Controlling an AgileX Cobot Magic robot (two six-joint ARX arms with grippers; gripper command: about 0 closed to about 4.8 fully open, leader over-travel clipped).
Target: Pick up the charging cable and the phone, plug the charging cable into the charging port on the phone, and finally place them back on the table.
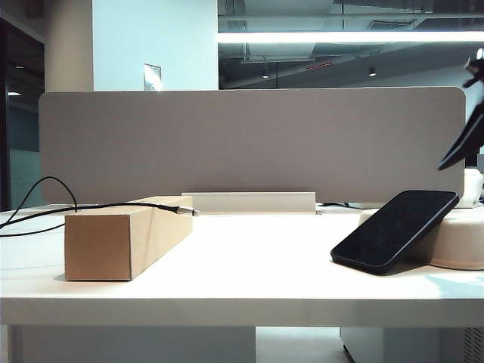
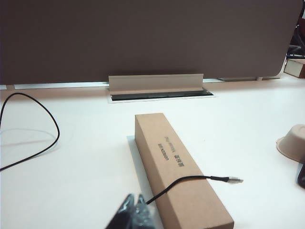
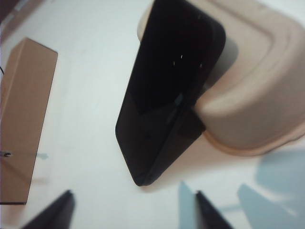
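Observation:
The black phone (image 1: 393, 231) leans tilted, its upper end on the cream tray (image 1: 461, 242) and its lower short end on the white table (image 1: 249, 261). Its charging port is too small to make out. The charging cable (image 1: 113, 206) runs from the left over a cardboard box (image 1: 125, 238), and its silvery plug tip (image 2: 233, 180) sticks out past the box. My left gripper (image 2: 136, 210) is shut, with the cable passing behind it; I see no grip on it. My right gripper (image 3: 136, 210) hangs wide open above the table, just short of the phone (image 3: 167, 90).
A grey divider panel (image 1: 249, 144) closes off the back of the table, with a white cable slot cover (image 1: 249, 201) at its foot. The cable loops loosely on the table at the far left (image 2: 47, 124). The right gripper (image 1: 463, 144) shows at the right edge, above the tray.

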